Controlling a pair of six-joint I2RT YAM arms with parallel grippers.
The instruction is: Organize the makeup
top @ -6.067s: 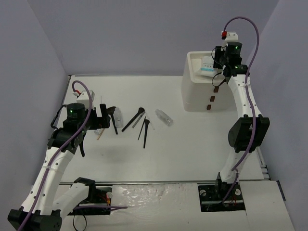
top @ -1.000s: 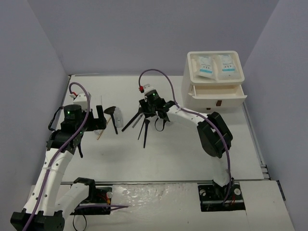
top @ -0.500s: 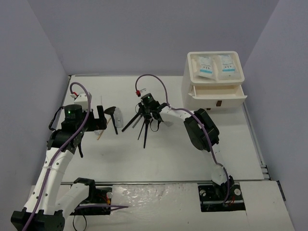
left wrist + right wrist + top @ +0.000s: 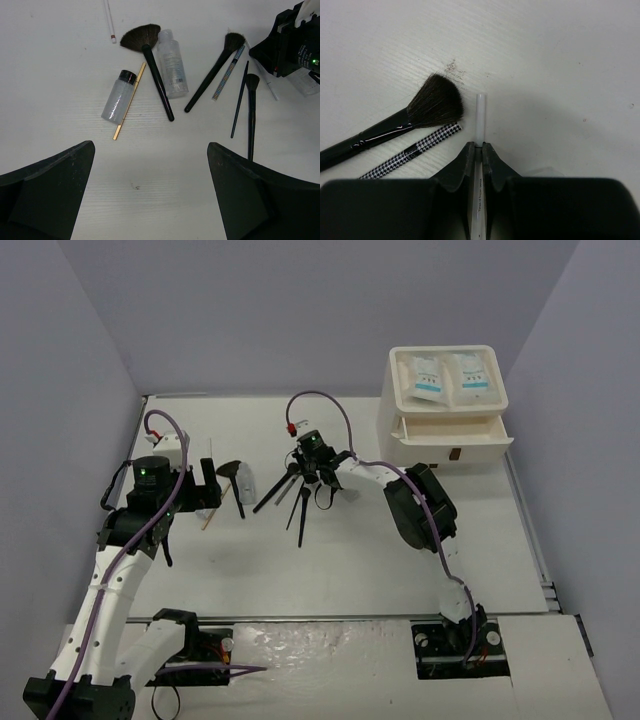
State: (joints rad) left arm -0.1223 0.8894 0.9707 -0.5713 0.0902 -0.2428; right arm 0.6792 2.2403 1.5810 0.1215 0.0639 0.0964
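The right hand (image 4: 478,148) pinches a thin white stick (image 4: 480,115) beside a black brush (image 4: 436,104).

Hidden and cut off
The near end of the white stick (image 4: 480,117) runs off the bottom edge of the right wrist view (its print too blurred to read). The brush (image 4: 417,116) handle runs off the picture's left edge, and the sachets (image 4: 428,378) carry print too small to read.
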